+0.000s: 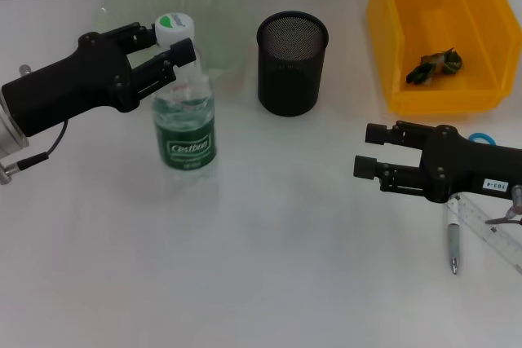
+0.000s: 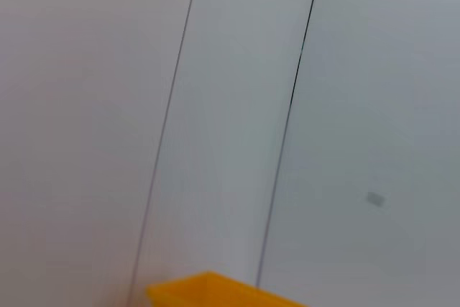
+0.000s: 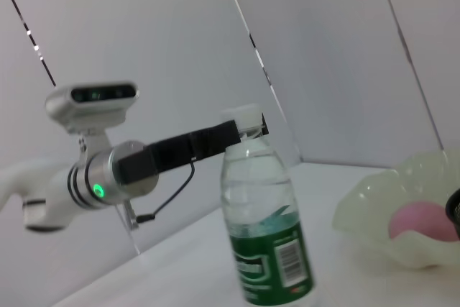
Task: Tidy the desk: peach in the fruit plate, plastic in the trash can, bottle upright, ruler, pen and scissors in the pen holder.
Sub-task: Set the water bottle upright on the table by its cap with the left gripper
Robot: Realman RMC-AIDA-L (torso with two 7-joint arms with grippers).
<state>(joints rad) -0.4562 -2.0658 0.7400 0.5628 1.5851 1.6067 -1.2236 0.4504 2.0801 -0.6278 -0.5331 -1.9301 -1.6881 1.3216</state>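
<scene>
I see the left tool (image 1: 167,42) clamped on the white cap of the upright clear plastic water bottle with green label (image 1: 184,124), mid-table. The pale green translucent fruit plate (image 3: 374,217) holds the pink peach (image 3: 422,222). Black mesh pen holder (image 1: 292,63): contents not visible. Yellow plastic bin (image 1: 391,38) holds crumpled plastic (image 1: 435,65). Right tool (image 1: 371,149) hangs open over bare white table (image 1: 269,242); silver pen (image 1: 454,242), clear ruler (image 1: 493,230) and blue-handled scissors (image 1: 481,138) near the right edge.

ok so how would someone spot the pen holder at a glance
Start at the big yellow plastic bin at the table's far right. Just to its left stands the black wire-mesh cylindrical pen holder, open at the top. It is the only dark, see-through mesh cup, set between the bin and the pale green glass fruit plate.
</scene>
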